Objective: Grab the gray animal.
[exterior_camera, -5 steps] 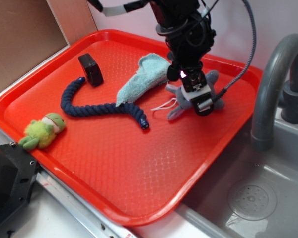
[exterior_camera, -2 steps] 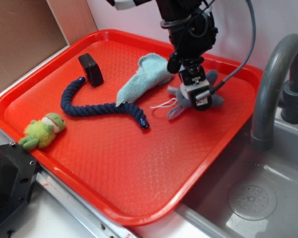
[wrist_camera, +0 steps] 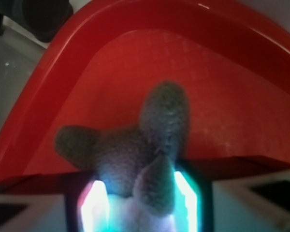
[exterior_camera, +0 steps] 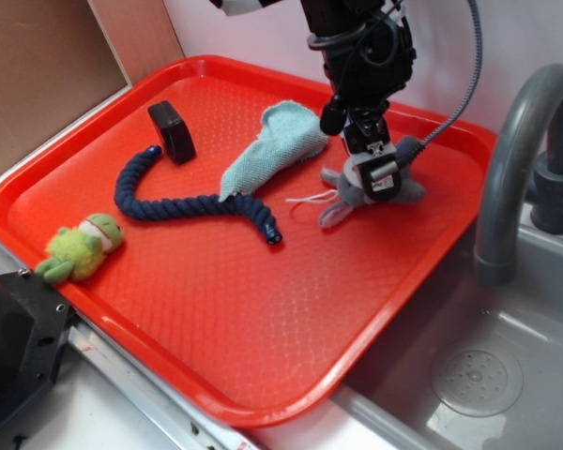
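The gray animal point(exterior_camera: 349, 195) lies on the far right part of the red tray point(exterior_camera: 216, 309), with its thin white string point(exterior_camera: 310, 199) trailing to the left. My gripper point(exterior_camera: 377, 176) comes down from above and is shut on its body. In the wrist view the gray plush point(wrist_camera: 130, 154) fills the gap between the two lit fingers point(wrist_camera: 94, 205), with a limb and an ear sticking out ahead of my gripper point(wrist_camera: 140, 203). Its face is hidden.
A light blue cloth point(exterior_camera: 272, 145) lies just left of the animal. A dark blue rope point(exterior_camera: 178, 206), a black box point(exterior_camera: 172, 131) and a green frog plush point(exterior_camera: 83, 246) are farther left on the tray. A gray faucet point(exterior_camera: 516, 150) and sink point(exterior_camera: 469, 375) stand to the right.
My gripper has moved a little back and up over the gray animal, and the plush has shifted slightly with it. Everything else has stayed in place.
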Robot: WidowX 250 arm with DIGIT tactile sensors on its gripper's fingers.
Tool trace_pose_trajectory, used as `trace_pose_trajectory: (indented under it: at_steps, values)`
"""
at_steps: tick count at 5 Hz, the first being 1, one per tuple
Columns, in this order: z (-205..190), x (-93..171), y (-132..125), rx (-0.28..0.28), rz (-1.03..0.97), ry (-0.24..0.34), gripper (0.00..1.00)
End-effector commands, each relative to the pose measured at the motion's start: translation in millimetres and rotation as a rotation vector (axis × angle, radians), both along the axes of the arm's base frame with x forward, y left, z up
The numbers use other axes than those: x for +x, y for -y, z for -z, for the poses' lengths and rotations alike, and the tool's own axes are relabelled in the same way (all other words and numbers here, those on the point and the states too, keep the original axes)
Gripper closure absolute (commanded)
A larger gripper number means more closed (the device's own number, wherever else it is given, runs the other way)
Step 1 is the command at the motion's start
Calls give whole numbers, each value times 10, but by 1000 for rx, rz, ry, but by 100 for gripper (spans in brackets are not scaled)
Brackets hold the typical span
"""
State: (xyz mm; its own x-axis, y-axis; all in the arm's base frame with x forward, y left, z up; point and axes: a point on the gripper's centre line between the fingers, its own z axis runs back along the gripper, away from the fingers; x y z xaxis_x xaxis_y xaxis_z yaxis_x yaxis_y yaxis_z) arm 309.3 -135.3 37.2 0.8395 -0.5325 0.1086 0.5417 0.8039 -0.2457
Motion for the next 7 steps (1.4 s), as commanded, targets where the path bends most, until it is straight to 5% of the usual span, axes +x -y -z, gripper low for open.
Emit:
trace_pose_trajectory:
  at_steps: [1, 2, 4, 7]
  values:
    - [-205, 44, 51, 22, -42, 71, 100]
    - [-290, -3, 14, 86, -95, 77, 100]
    - [-857, -236, -226, 86, -228, 120, 100]
    - [-1678, -1031, -706, 181, -612, 16, 100]
